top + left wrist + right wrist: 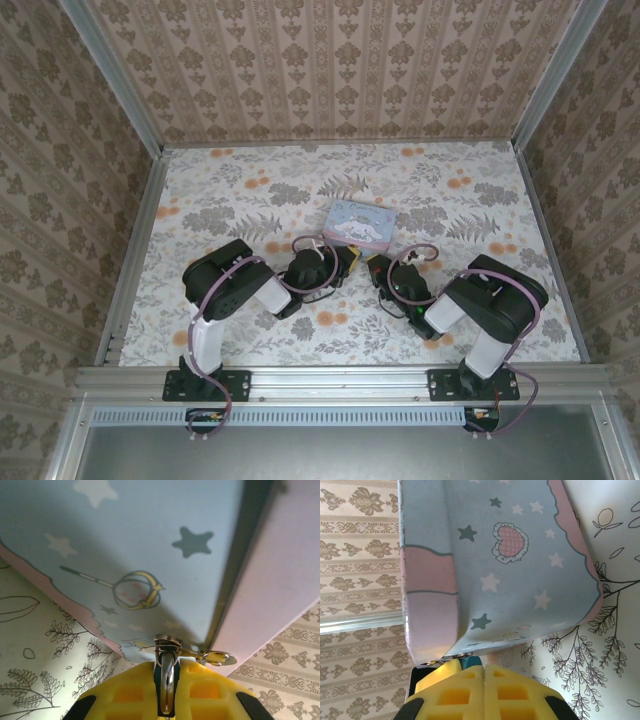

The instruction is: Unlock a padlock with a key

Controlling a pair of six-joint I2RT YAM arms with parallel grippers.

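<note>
Left pincer (pixel 167 667): clamped on the small padlock at the tin's clasp, held edge-on.
Right pincer (pixel 484 669): pads pressed flat together at the tin's edge; whether they nip anything cannot be told.
Padlock (pixel 471 661): a sliver of blue-green body shows just beyond the right fingertips, tucked against the tin's lower edge.
Tin (pixel 358 220): lies on the floral bench (pixel 250 190), both arms meeting at its near side.
Likely reason: one arm braces the lock while the other lines up the key.
Step, as judged: key at or near the keyhole; no sign of the lock open.
</note>
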